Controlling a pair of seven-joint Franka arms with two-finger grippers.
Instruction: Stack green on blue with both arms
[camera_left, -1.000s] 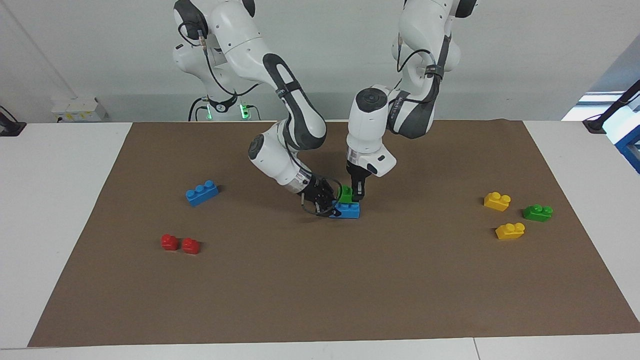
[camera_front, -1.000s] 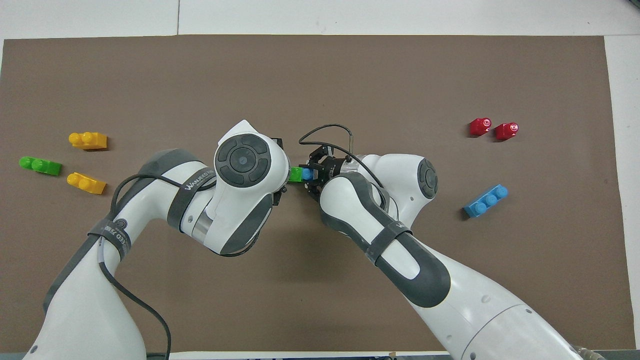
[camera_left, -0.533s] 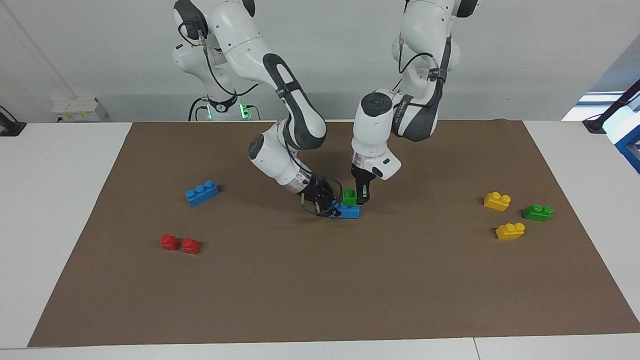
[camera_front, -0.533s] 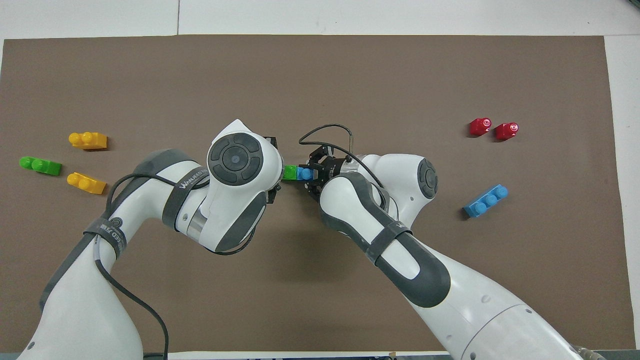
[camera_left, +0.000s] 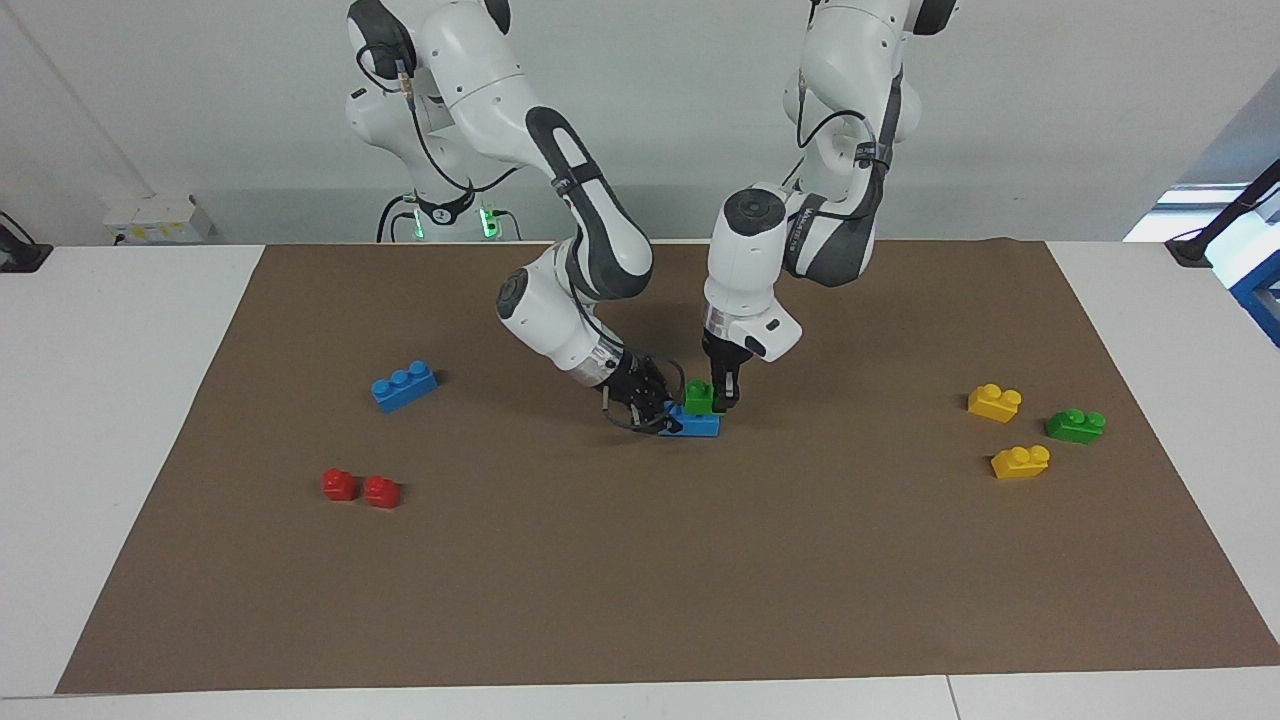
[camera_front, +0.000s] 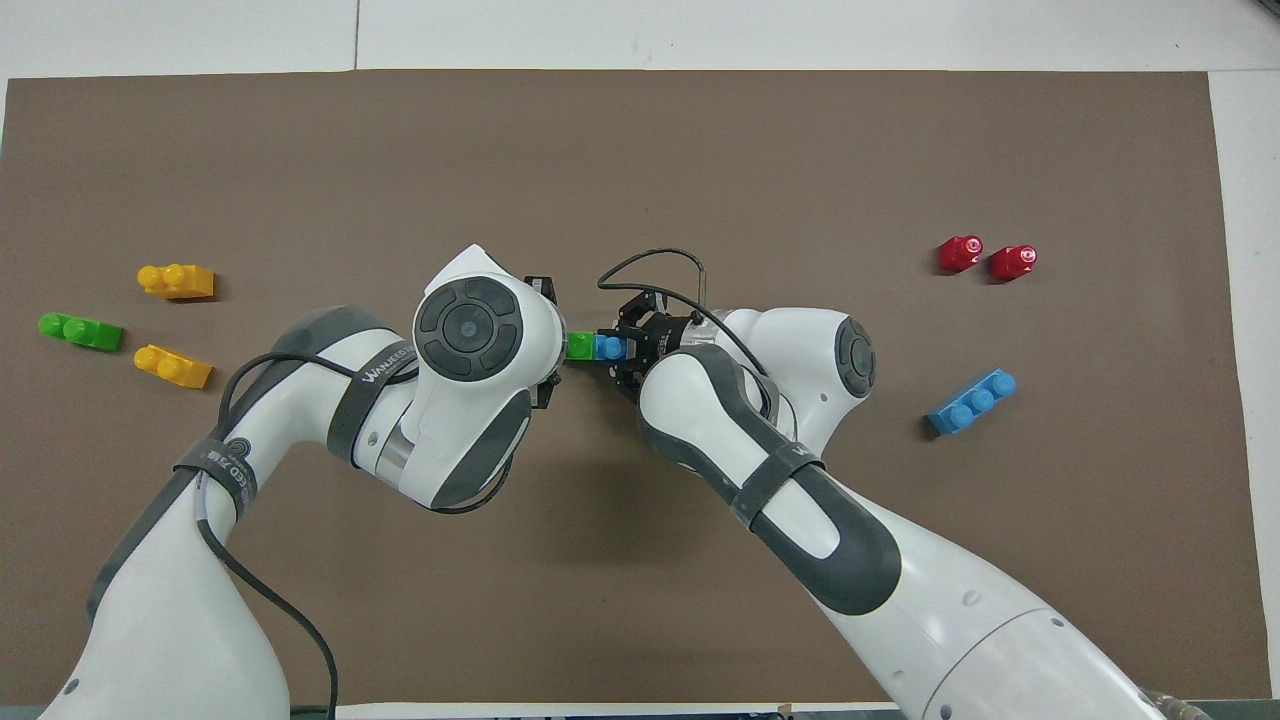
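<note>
A green two-stud brick (camera_left: 699, 395) sits on a blue three-stud brick (camera_left: 697, 425) at the middle of the brown mat (camera_left: 640, 580). My left gripper (camera_left: 722, 392) comes down from above and is shut on the green brick at its end toward the left arm. My right gripper (camera_left: 660, 412) lies low over the mat and is shut on the blue brick's other end. In the overhead view the green brick (camera_front: 578, 346) and the blue brick (camera_front: 608, 347) show between the two wrists. The left wrist hides its fingers there.
A second blue brick (camera_left: 404, 386) and two red bricks (camera_left: 339, 484) lie toward the right arm's end. Two yellow bricks (camera_left: 994, 401) (camera_left: 1020, 461) and a second green brick (camera_left: 1075, 425) lie toward the left arm's end.
The left gripper has moved the green brick down and slightly toward the left arm's end, so that it now sits on the blue brick. The right gripper has stayed on the blue brick.
</note>
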